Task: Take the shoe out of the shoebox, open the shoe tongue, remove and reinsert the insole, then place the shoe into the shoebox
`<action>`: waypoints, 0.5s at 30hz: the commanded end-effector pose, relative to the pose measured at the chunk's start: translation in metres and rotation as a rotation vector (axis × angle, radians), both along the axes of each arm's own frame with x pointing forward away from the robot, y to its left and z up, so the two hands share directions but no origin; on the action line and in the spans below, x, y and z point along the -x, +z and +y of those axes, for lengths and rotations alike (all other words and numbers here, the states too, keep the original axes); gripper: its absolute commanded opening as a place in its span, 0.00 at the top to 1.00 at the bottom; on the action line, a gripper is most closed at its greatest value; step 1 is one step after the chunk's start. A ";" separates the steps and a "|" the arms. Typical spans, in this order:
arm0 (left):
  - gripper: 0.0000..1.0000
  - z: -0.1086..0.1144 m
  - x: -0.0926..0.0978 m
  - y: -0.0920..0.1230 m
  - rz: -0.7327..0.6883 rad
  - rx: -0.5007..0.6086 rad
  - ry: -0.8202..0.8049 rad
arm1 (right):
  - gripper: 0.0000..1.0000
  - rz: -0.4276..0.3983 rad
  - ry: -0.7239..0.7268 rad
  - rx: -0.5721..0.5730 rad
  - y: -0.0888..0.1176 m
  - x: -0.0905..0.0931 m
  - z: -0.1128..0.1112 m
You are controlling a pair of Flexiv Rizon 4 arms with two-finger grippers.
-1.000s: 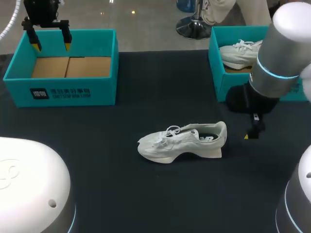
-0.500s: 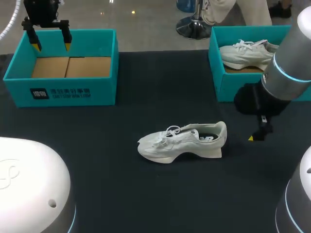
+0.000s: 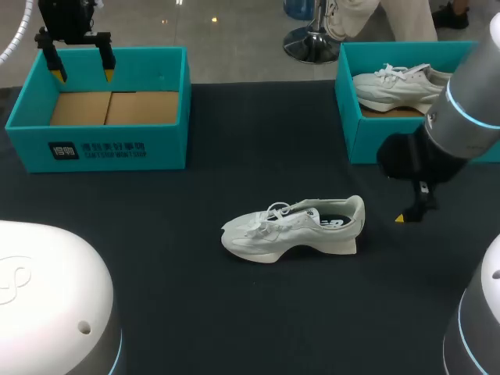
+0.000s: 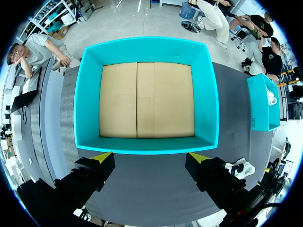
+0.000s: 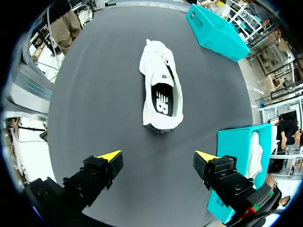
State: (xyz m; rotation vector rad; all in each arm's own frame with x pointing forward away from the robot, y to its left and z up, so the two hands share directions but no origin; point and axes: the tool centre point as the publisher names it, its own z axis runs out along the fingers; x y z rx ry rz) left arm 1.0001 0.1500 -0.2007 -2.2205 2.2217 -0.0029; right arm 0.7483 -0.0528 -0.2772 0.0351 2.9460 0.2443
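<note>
Shoe (image 3: pixel 295 226) on the bench (image 3: pixel 234 328); right fingers (image 5: pixel 106 165) open near its heel; left fingers (image 4: pixel 97 165) open over the shoebox (image 3: pixel 117 148) beyond its toe

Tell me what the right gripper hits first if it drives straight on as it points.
Probably the white shoe, at its heel end, ahead of the right gripper, in line between its open fingers. Depth is unclear; it might meet the table just short of the heel.

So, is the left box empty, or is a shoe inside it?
Empty: the left box shows only its bare cardboard floor in the left wrist view. A shoe lies outside it.
</note>
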 end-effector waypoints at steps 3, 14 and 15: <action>0.00 0.000 0.000 0.000 0.001 -0.001 0.000 | 0.00 0.000 0.043 -0.251 -0.019 -0.004 -0.021; 0.00 0.000 0.000 0.000 0.001 -0.001 0.000 | 0.00 0.053 0.033 -0.512 -0.029 -0.008 -0.024; 0.00 0.000 0.000 0.000 0.001 -0.001 0.000 | 0.00 0.047 0.035 -0.533 -0.030 -0.009 -0.024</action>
